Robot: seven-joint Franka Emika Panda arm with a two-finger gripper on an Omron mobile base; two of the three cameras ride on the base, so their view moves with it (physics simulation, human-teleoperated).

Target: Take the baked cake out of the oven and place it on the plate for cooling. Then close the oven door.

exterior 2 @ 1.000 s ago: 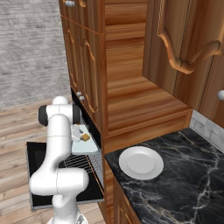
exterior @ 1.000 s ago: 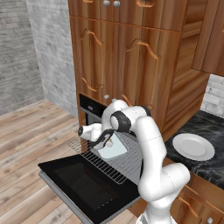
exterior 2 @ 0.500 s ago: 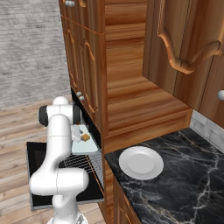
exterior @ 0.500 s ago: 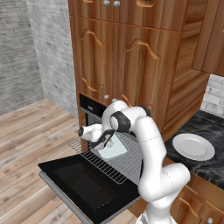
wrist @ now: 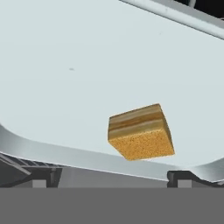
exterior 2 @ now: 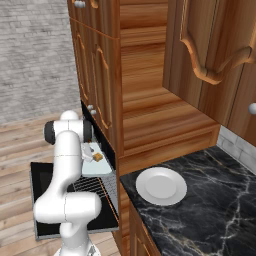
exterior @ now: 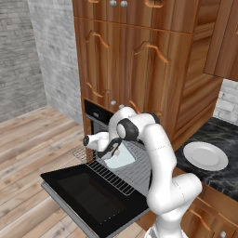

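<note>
1. My pincer (wrist: pixel 111 176) stands spread wide, released, with nothing between its two dark tips; those tips rise at the bottom of the hand view, one at each side, well apart from each other.
2. It touches nothing that I can make out. It hangs just above the near rim of a pale baking tray (wrist: pixel 78 65), pointing down at it.
3. The cake (wrist: pixel 140 132) sits on that tray, between my two tips and a little beyond them, nearer the right one.
4. The cake is a small square block, grainy golden-orange on the face towards me, with brown and tan bands along its upper side. It rests flat on the tray, turned at a slight angle.
5. In the right base view the cake (exterior 2: pixel 98 156) shows as a small orange spot on the tray (exterior 2: pixel 95 167), just beside my hand.
6. The tray lies on the wire rack (exterior: pixel 122 175), which is pulled out over the oven door (exterior: pixel 88 197).
7. The oven door is dropped fully open, lying flat.
8. The white plate (exterior 2: pixel 161 186) sits bare on the dark marble counter (exterior 2: pixel 210 200), to the right of the oven (exterior: pixel 95 116) and well apart from the cake.
</note>
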